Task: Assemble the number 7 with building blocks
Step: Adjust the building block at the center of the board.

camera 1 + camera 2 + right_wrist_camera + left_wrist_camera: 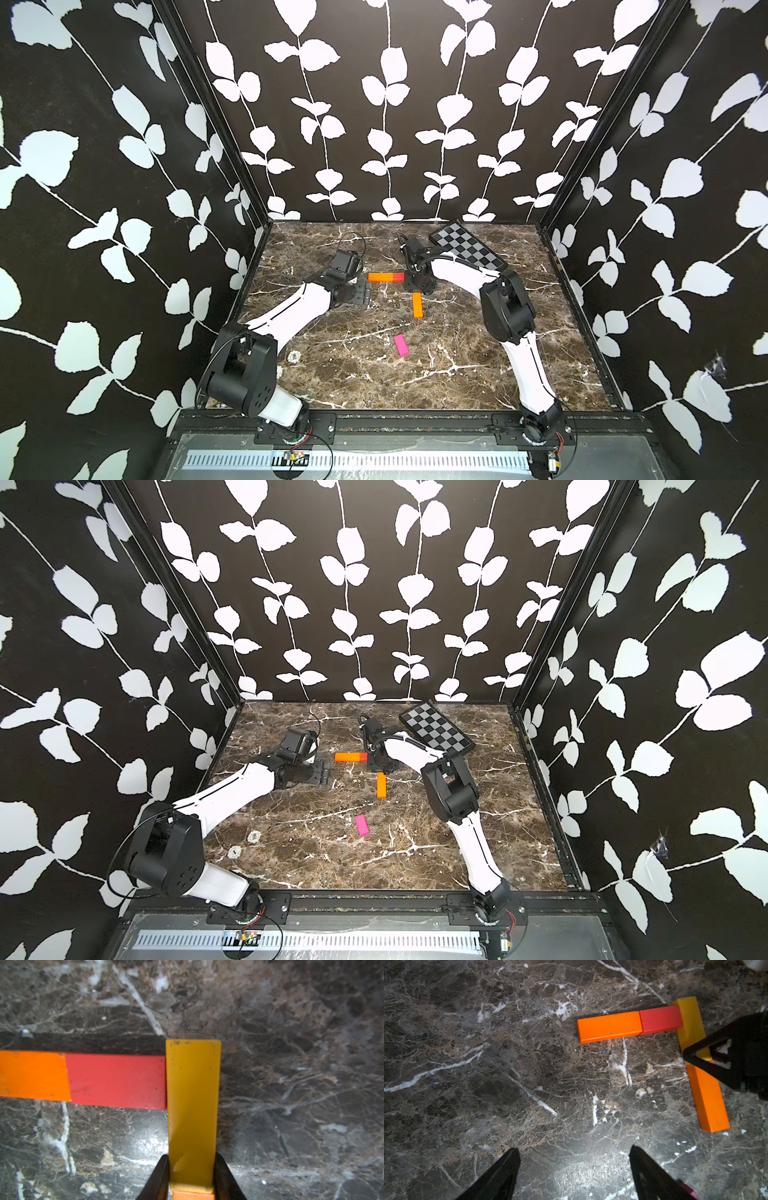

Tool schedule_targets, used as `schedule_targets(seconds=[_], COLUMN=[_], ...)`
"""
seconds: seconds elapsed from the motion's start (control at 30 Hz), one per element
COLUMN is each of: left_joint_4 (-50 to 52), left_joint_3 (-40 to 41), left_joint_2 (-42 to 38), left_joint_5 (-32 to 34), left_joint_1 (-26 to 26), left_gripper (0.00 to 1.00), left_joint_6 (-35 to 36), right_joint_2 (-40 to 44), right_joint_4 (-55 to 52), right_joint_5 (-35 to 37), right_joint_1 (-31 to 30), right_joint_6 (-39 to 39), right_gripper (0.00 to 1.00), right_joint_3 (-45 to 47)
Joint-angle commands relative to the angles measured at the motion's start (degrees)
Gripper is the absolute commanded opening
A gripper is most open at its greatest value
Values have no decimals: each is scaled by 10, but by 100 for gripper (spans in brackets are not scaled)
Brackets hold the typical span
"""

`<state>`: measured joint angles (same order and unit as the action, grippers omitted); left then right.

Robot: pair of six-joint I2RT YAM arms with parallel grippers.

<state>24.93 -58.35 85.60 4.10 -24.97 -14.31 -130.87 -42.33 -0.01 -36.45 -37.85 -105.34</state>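
An orange block [379, 277] and a red-orange block [397, 276] lie end to end as the top bar of the number 7. The yellow block [193, 1105] stands square against the red-orange block's [116, 1081] end, flat on the table. My right gripper [191, 1157] is shut on it near its lower end, which touches a second orange block [417, 305]. In both top views the right gripper [417, 286] hides the yellow block. A pink block [401, 345] lies apart, nearer the front. My left gripper [575, 1149] hovers open and empty, left of the top bar.
A black-and-grey checkered board [467, 247] lies at the back right, behind the right arm. The left gripper [362, 294] sits just left of the orange top block. Dark walls close in the marble table [332, 374] on three sides.
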Motion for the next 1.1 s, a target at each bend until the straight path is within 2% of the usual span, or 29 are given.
schedule_targets(seconds=[0.0, 0.33, 0.53, 0.57, 0.6, 0.67, 0.7, 0.73, 0.93, 1.07], left_joint_4=[-5, -5, -5, -5, -5, -5, -4, -4, -6, 2], left_joint_3=[-1, 0, 0, 0, 0, -1, -1, -2, 2, 14], left_joint_2=[-1, -3, -2, -3, -3, -3, -3, -3, -3, -15], left_joint_5=[5, 4, 3, 2, 1, 0, -1, -4, -64, -69], left_joint_1=[3, 3, 3, 3, 3, 2, 3, 3, 1, -17], left_gripper=[85, 85, 86, 86, 86, 86, 86, 86, 84, 84], left_joint_6=[3, 4, 5, 6, 10, 16, 22, 29, 55, 42], right_joint_2=[-1, -1, 3, 6, 9, 18, 25, 34, 100, 164], right_joint_4=[-26, -28, -27, -25, -21, -8, 0, 8, 39, 81], right_joint_5=[-6, -4, 2, 4, 7, 10, 13, 20, 65, 82], right_joint_1=[-10, -10, -10, -10, -10, -10, -10, -10, -8, -8], right_joint_6=[-7, -8, -8, -8, -8, -8, -8, -9, -18, -14], right_gripper=[33, 35, 50, 53, 64, 69, 81, 99, 99, 99], right_joint_3=[18, 19, 20, 21, 23, 31, 37, 42, 90, 145])
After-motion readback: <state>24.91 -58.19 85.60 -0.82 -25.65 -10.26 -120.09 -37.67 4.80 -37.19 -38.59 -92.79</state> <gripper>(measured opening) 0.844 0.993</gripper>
